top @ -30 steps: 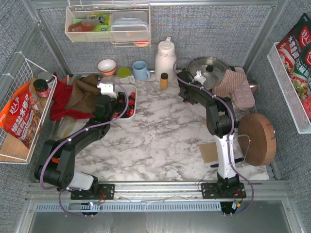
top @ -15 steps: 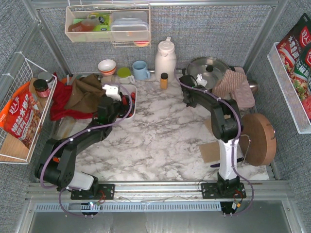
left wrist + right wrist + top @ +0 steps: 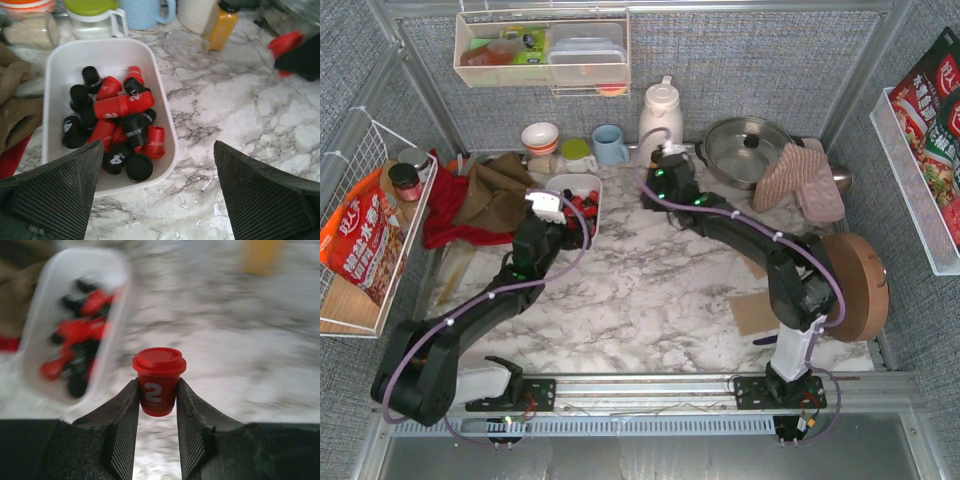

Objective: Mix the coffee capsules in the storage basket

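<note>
The white storage basket (image 3: 64, 70) sits on the marble tabletop (image 3: 240, 115), and a heap of red and black coffee capsules (image 3: 122, 125) fills its near half, some upright and some tipped over. The left gripper (image 3: 159, 150) hangs above the basket's near rim with its jaws spread wide and nothing between them. To the right of the basket, clear of its rim, the right gripper (image 3: 157, 395) pinches one red capsule (image 3: 159, 372) marked "2", upright, lid on top. An amber bottle (image 3: 220, 26) stands beyond the basket's far right corner.
</note>
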### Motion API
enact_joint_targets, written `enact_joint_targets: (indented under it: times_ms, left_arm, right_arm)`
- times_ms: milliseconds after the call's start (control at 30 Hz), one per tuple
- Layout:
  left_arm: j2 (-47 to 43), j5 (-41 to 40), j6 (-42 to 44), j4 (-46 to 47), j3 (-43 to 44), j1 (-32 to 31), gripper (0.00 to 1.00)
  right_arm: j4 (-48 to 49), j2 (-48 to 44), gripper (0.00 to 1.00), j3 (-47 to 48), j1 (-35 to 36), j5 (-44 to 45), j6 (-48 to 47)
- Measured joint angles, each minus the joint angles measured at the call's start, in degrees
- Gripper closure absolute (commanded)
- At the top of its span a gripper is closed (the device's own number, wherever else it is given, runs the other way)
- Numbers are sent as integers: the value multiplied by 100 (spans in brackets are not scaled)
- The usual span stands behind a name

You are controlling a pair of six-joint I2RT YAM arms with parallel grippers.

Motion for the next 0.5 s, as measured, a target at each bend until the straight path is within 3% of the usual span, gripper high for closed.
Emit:
enact_joint_targets:
  times_ms: [167, 300, 500]
  left_arm:
    - [-514, -269, -79, -26, -442, 17, 1]
    - [-527, 483, 221, 94, -699, 9, 1]
    - [-577, 1510, 1062, 1808, -2020, -125, 1]
  right_arm:
    - [901, 138, 78, 48, 750, -726, -208]
    - [1370, -22, 78, -107, 883, -804, -76]
    - [1456, -601, 77, -590, 1075, -1204, -33]
